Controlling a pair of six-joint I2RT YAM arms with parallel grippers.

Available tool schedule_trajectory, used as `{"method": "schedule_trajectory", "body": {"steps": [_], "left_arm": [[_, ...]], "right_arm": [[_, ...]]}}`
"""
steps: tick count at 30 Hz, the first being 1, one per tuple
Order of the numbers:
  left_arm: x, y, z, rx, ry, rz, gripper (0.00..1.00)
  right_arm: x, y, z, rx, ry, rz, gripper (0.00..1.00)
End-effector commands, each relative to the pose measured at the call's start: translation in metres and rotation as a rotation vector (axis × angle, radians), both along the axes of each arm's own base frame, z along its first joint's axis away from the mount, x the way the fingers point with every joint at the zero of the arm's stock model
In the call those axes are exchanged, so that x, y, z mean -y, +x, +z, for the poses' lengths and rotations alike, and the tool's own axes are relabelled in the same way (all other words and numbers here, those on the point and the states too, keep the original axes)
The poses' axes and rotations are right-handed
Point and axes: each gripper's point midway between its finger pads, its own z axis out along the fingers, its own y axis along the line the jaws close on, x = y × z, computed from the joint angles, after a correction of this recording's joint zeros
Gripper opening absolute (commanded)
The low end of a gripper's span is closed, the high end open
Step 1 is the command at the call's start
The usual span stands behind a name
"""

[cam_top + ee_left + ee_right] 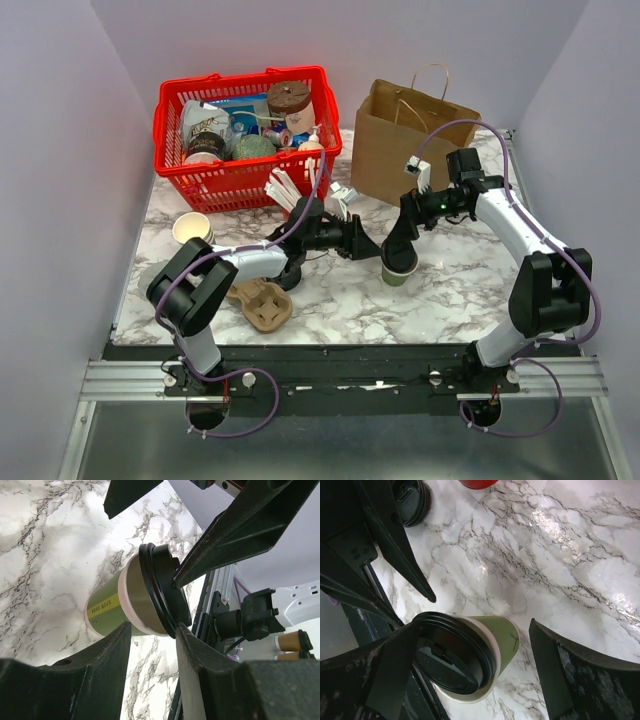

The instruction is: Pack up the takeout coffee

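Observation:
The takeout coffee (399, 270), a green cup with a pale upper band and a black lid, stands on the marble table (450, 290) right of center. My right gripper (401, 248) is above it, open, with one finger on each side of the lid. In the right wrist view (472, 626) the cup (501, 632) is between the wide-spread fingers, and the left finger (380, 675) overlaps the lid's rim. My left gripper (367, 245) points at the cup from the left. It is open and empty (154, 629), its tips just short of the cup (107, 607).
A brown paper bag (405, 140) stands open behind the cup. A red basket (240, 175) of groceries is at the back left. A lidless cup and a cardboard cup carrier (262, 303) lie at the left. A loose black lid (412, 502) lies nearby.

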Motion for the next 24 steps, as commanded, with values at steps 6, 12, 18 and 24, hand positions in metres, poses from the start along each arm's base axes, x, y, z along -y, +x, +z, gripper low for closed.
{"method": "schedule_trajectory", "body": {"steps": [6,12,18,24], "left_arm": [[0.006,0.015,0.011,0.051,-0.021,0.022,0.49],[0.007,0.014,0.005,0.041,-0.014,0.018,0.49],[0.013,0.009,0.004,0.043,-0.026,-0.002,0.49],[0.017,0.007,0.009,0.042,-0.048,-0.017,0.49]], "right_arm": [[-0.002,0.007,0.001,0.018,-0.007,-0.007,1.0],[-0.002,0.006,-0.001,0.011,-0.009,-0.008,1.0],[-0.003,0.005,-0.001,0.006,-0.007,-0.005,1.0],[-0.003,0.006,0.0,0.013,-0.008,-0.008,1.0]]}}
